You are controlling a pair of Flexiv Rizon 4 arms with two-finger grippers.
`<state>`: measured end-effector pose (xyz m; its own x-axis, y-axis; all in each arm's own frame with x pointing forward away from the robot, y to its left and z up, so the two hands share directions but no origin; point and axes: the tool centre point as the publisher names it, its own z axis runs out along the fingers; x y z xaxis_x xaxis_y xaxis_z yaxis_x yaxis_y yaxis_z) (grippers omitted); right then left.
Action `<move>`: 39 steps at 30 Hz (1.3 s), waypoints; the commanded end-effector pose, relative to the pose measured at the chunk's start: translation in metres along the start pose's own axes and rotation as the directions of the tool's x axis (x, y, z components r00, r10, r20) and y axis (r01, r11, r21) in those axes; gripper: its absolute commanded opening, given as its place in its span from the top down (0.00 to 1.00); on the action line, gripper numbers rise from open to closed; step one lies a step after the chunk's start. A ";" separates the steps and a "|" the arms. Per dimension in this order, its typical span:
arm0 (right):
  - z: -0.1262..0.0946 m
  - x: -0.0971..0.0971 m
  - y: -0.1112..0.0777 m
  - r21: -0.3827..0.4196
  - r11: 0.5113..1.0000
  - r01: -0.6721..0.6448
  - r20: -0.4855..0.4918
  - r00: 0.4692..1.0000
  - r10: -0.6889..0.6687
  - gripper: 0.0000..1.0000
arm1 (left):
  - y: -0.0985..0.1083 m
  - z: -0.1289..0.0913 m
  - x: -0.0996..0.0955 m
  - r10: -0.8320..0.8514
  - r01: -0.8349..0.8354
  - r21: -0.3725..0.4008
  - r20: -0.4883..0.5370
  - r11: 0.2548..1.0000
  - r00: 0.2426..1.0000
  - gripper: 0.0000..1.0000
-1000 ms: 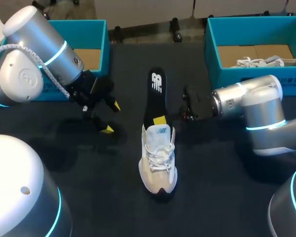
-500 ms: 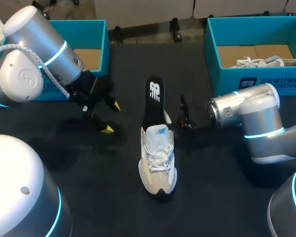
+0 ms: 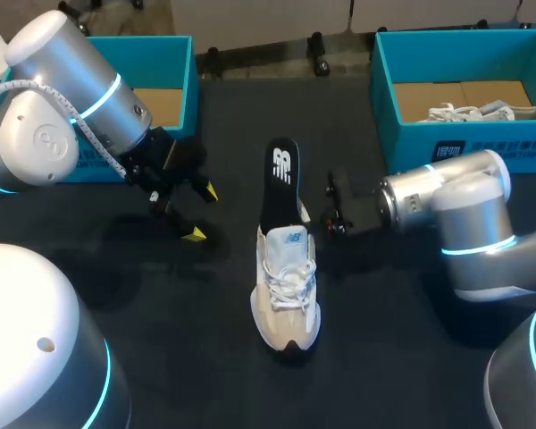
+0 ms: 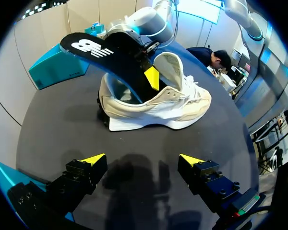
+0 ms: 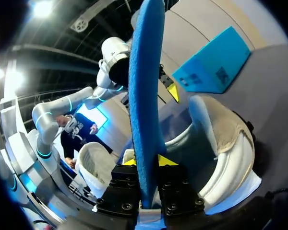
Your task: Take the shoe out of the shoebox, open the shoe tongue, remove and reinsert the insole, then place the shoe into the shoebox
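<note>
The shoe (image 3: pixel 288 290) is out on the dark surface (image 3: pixel 188 357), toe towards the robot, about midway between the two arms. The insole (image 3: pixel 280 174) sticks up out of its opening, front end down inside, heel end in the air and leaning away from the toe. The right tool (image 5: pixel 146 162) is closed on the insole low down, one yellow tip on each face, just above the shoe's collar. The left tool (image 3: pixel 202 213) hangs near the shoe, off to its left. Its fingers are spread wide with nothing between them, and it touches nothing.

Over the last second the right arm has shifted. Its wrist has swung a little nearer the robot, and the yellow tip that showed at the collar is now hidden from above. The insole's free end sits a touch lower than it did, and the shoe has stayed in place. In the last half second almost nothing moves. The left arm has not stirred.

I read this as the insole being worked at the shoe's mouth. The lower free end suggests it is going in rather than coming out, though I cannot be sure. Nothing steadies the shoe, so a further push could shove it along the surface. The return to a teal box (image 3: pixel 189 71) is not yet begun.
</note>
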<state>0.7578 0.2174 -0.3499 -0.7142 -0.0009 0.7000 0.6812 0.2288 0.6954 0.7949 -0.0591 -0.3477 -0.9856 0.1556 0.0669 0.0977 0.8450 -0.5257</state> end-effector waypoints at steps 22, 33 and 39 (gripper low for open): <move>-0.010 -0.002 0.011 0.041 0.999 -0.010 -0.001 1.000 0.011 1.00 | 0.000 0.000 0.001 0.001 -0.001 -0.002 0.003 1.000 1.000 0.00; 0.001 0.005 -0.010 0.048 0.996 -0.078 -0.017 0.997 0.079 1.00 | 0.000 0.000 0.001 0.001 -0.001 -0.002 0.003 1.000 1.000 0.00; 0.005 0.007 -0.017 0.040 0.994 -0.100 -0.018 0.995 0.101 1.00 | 0.000 0.000 0.001 0.001 -0.001 -0.002 0.003 1.000 1.000 0.00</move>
<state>0.7464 0.2152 -0.3536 -0.6397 -0.0011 0.7687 0.7401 0.2689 0.6163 0.7949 -0.0591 -0.3477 -0.9856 0.1556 0.0669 0.0977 0.8450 -0.5257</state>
